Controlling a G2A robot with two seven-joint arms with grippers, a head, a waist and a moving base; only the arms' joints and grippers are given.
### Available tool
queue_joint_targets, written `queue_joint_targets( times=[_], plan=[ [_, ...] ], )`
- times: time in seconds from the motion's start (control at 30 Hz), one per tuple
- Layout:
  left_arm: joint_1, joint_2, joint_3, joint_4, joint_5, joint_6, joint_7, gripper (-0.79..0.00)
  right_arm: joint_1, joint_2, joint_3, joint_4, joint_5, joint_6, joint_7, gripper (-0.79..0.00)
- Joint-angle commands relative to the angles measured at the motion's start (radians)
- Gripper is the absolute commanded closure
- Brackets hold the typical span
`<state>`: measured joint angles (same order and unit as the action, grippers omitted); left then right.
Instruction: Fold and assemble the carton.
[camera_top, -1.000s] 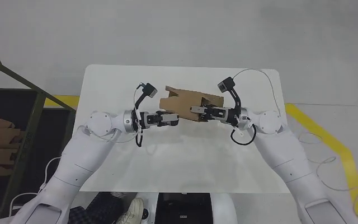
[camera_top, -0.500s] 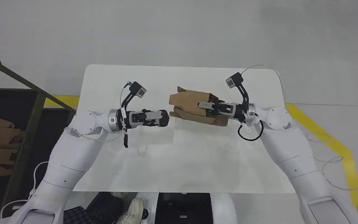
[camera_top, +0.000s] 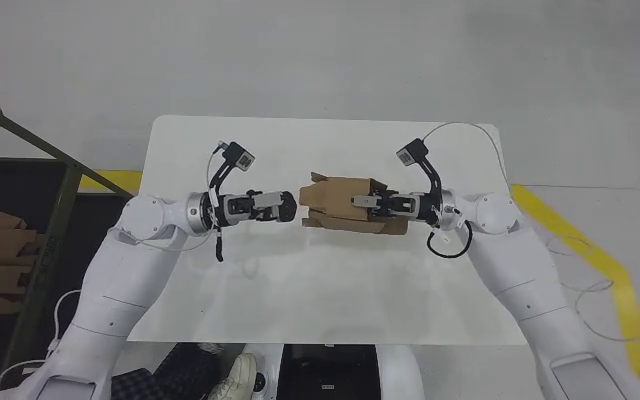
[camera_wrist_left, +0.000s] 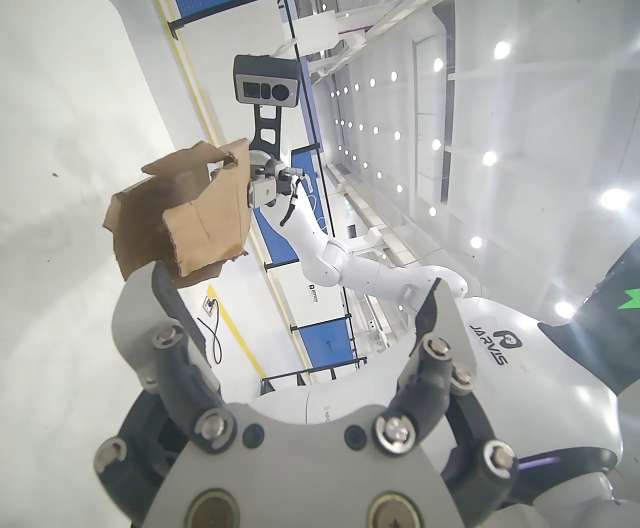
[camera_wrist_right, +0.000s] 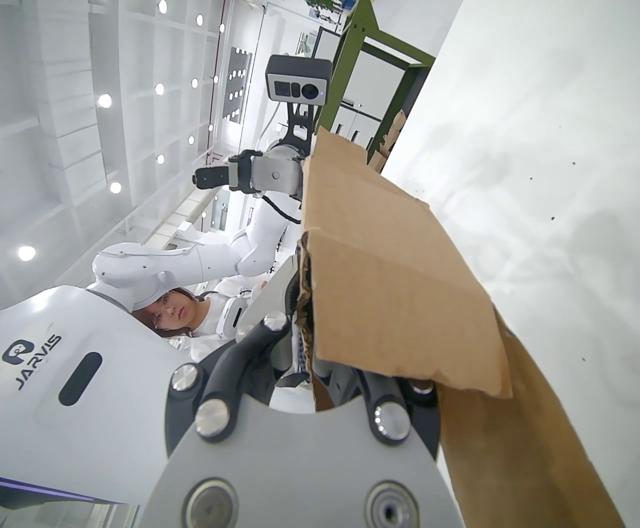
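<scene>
A brown carton (camera_top: 340, 193), partly folded with loose flaps, hangs well above the middle of the white table (camera_top: 330, 290). My right gripper (camera_top: 368, 202) is shut on its right-hand wall; in the right wrist view the cardboard edge (camera_wrist_right: 390, 290) runs between the pads of that gripper (camera_wrist_right: 305, 295), and one finger is hidden behind the board. My left gripper (camera_top: 288, 207) stands open a short way left of the carton, apart from it. In the left wrist view its fingers (camera_wrist_left: 165, 295) spread wide with nothing between them, and the carton (camera_wrist_left: 185, 220) hangs beyond them.
A dark rack (camera_top: 30, 240) holding flat cardboard pieces (camera_top: 12, 250) stands off the table's left edge. Yellow floor tape (camera_top: 560, 215) runs past the right side. Bare tabletop lies in front of and behind the carton.
My left gripper has drawn back to the left, away from the carton. My right gripper has turned the carton slightly and kept it over the table's middle.
</scene>
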<state>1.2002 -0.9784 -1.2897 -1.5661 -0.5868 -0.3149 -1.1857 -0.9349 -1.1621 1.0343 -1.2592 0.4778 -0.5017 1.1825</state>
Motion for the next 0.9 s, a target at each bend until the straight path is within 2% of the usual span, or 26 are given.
queue_joint_targets(
  times=[0.0, 0.27, 0.63, 0.87],
  plan=[
    [-0.01, -0.003, 0.015, 0.008, 0.006, 0.001, 0.005, -0.785, -0.002, 0.0, 0.0, -0.003, 0.003, 0.001, 0.0, 0.0],
    [-0.033, -0.009, 0.031, 0.016, -0.036, 0.008, -0.028, -0.785, -0.009, 0.0, -0.005, -0.007, -0.029, 0.002, -0.018, 0.0],
    [-0.007, -0.004, -0.005, -0.04, -0.083, 0.0, -0.063, -0.785, -0.012, -0.002, -0.017, 0.002, -0.075, -0.001, -0.052, 0.0],
    [-0.017, -0.009, 0.016, -0.065, -0.096, 0.009, -0.076, -0.785, -0.016, -0.007, -0.046, -0.019, -0.119, 0.007, -0.078, 0.0]
  ],
)
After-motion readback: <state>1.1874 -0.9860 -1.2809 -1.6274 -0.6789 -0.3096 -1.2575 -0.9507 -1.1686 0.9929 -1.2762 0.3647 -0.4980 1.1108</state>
